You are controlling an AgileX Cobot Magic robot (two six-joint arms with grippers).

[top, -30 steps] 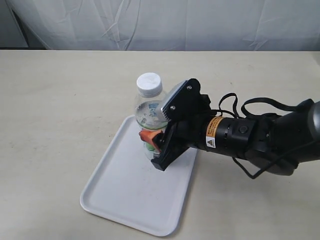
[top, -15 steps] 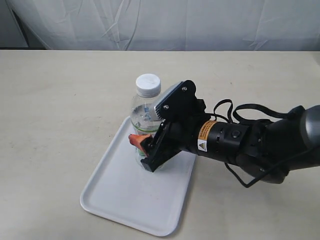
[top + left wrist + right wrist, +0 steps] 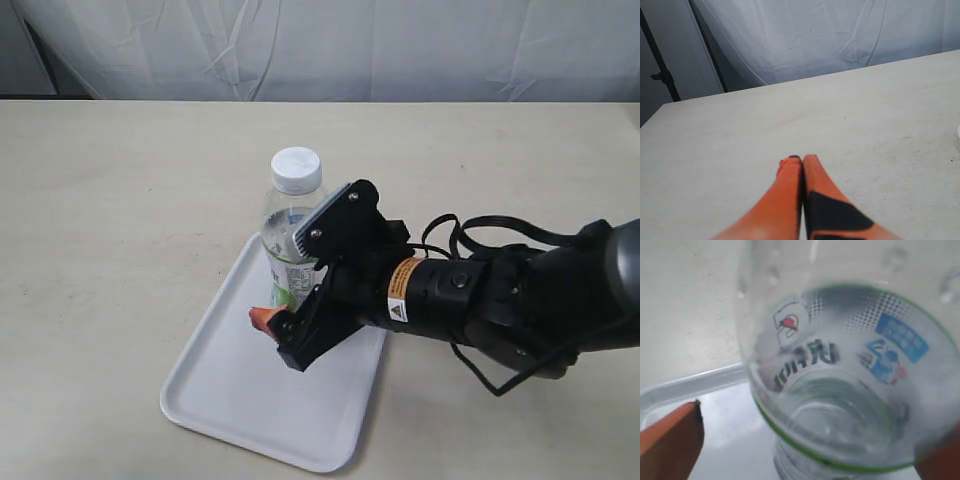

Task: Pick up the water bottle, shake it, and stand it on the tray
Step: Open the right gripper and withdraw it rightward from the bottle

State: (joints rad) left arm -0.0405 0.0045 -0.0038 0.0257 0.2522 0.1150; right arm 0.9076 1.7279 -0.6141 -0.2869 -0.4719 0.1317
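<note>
The water bottle [image 3: 288, 225] is seen upright, with its white cap [image 3: 297, 168] on top, at the far corner of the white tray [image 3: 215, 385]. Its bottom is hidden by the arm in the exterior view. In the right wrist view it seems to be resting on the tray floor, just inside the rim. The right gripper [image 3: 805, 450] is placed around the lower part of the bottle with its jaws apart. A clear gap is seen between one orange finger [image 3: 670, 440] and the bottle. The other finger is at the bottle's other side, and it cannot be told if it touches, so the bottle is not squeezed. It is judged that the picking up is done and the bottle is set down, so the task is nearly over. Whether the bottle was shaken cannot be told, though small drops are seen on the inside of its clear wall. What is left is for the gripper to be pulled away without the bottle being knocked over. The left gripper [image 3: 800, 161] is closed with nothing in it, over the bare table [image 3: 110, 200], away from the bottle. A white cloth [image 3: 400, 50] is hung behind. Only the black arm [image 3: 480, 300] and its loose cables [image 3: 490, 222] are near the bottle, and nothing else is seen in the way.
</note>
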